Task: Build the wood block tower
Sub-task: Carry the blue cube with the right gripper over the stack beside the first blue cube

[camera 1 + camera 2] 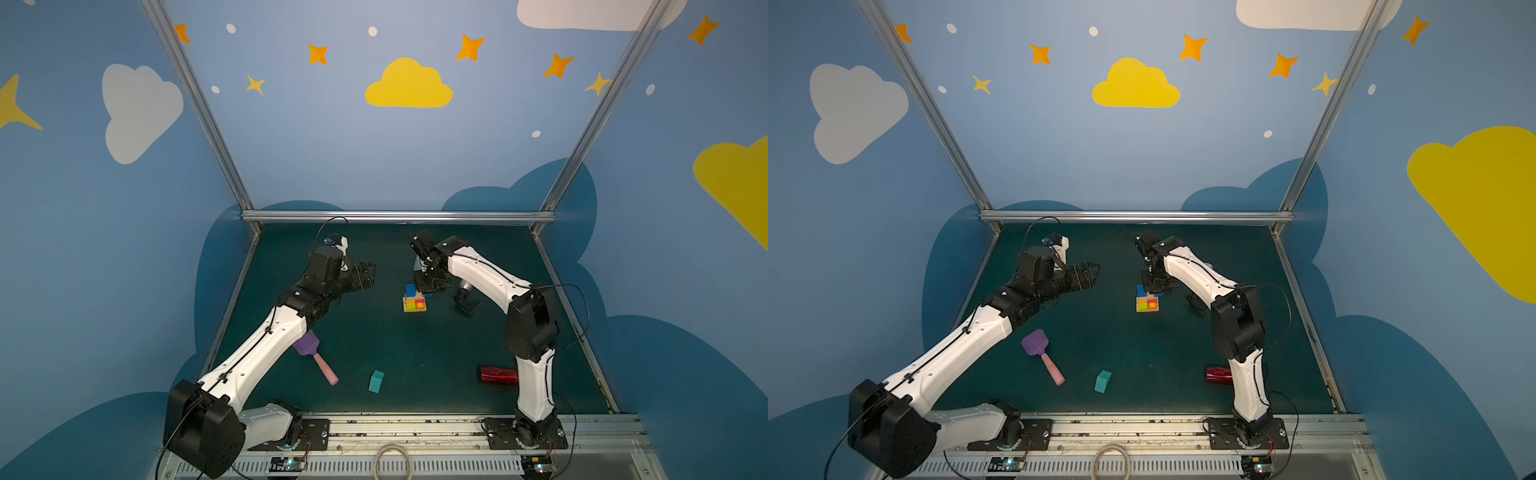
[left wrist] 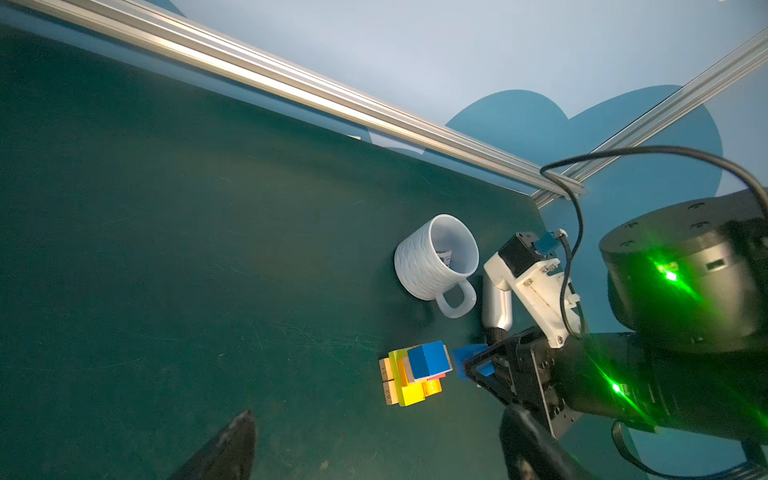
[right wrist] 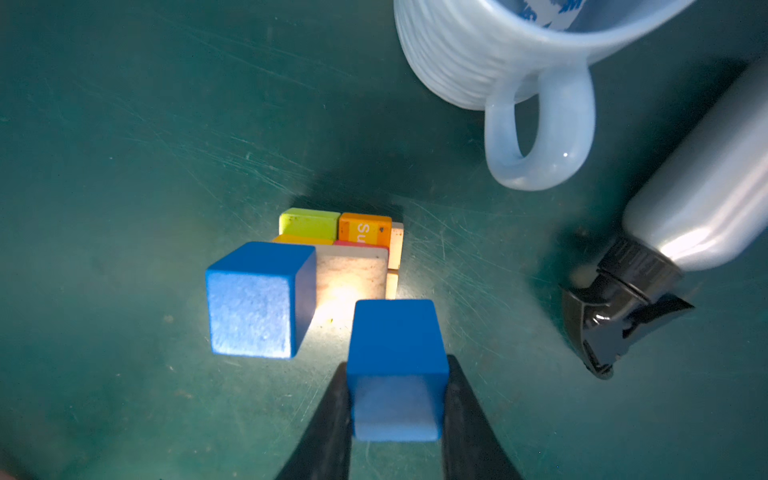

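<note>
The tower [image 1: 414,302] [image 1: 1147,303] stands mid-table: tan bars lowest, yellow-green [image 3: 309,222] and orange [image 3: 365,232] blocks above, a pale tan piece [image 3: 351,270] on those. One blue cube [image 3: 257,299] [image 2: 428,359] sits on its top. My right gripper [image 3: 397,365] [image 1: 430,287] is shut on a second blue cube [image 3: 395,332] [image 2: 467,357], held just beside the tower's top, next to the first cube. A teal block [image 1: 376,381] [image 1: 1103,381] lies alone near the front. My left gripper [image 1: 365,274] [image 2: 380,436] hovers open and empty, left of the tower.
A white mug [image 2: 432,257] [image 3: 478,54] stands upright behind the tower. A silver bottle [image 3: 706,187] [image 2: 496,303] with a black cap lies beside it. A purple spatula [image 1: 1042,357] lies front left, a red can [image 1: 498,374] front right.
</note>
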`<state>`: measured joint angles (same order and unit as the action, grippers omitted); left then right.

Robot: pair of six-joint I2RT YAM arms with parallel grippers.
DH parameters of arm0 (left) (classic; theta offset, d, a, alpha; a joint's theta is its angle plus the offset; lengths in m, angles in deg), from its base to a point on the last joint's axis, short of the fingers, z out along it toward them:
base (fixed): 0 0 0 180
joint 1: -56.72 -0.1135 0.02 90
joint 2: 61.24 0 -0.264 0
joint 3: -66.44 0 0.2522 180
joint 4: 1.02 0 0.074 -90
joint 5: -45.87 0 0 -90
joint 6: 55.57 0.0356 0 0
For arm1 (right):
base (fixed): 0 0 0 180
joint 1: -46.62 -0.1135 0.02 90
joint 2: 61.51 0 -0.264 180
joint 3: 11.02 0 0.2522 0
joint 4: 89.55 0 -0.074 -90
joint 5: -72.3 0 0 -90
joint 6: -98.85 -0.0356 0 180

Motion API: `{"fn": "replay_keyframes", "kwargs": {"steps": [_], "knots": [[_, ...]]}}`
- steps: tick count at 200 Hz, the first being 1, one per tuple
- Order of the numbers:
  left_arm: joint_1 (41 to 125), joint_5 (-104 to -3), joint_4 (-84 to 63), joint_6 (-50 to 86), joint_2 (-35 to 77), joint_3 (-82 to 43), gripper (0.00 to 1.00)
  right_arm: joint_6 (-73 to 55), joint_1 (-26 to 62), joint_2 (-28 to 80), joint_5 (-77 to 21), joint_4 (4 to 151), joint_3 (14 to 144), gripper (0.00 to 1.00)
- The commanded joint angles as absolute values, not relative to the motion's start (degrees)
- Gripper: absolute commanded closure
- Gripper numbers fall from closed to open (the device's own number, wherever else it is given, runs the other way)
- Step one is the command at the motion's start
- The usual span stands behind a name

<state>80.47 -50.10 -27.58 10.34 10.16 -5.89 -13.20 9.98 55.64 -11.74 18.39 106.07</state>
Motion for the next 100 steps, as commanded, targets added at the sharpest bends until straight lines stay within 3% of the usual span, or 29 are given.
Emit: {"fn": "replay_keyframes", "kwargs": {"steps": [1, 100], "knots": [[80.1, -50.5, -26.8, 10.4, 10.3, -5.7, 0.09, -13.0, 10.3, 56.8, -12.5, 17.0, 108.3, 0.79], [79.9, -51.0, -26.7, 10.3, 10.8, -5.8, 0.09, -13.0, 10.3, 59.3, -14.1, 16.5, 110.6, 0.79]]}}
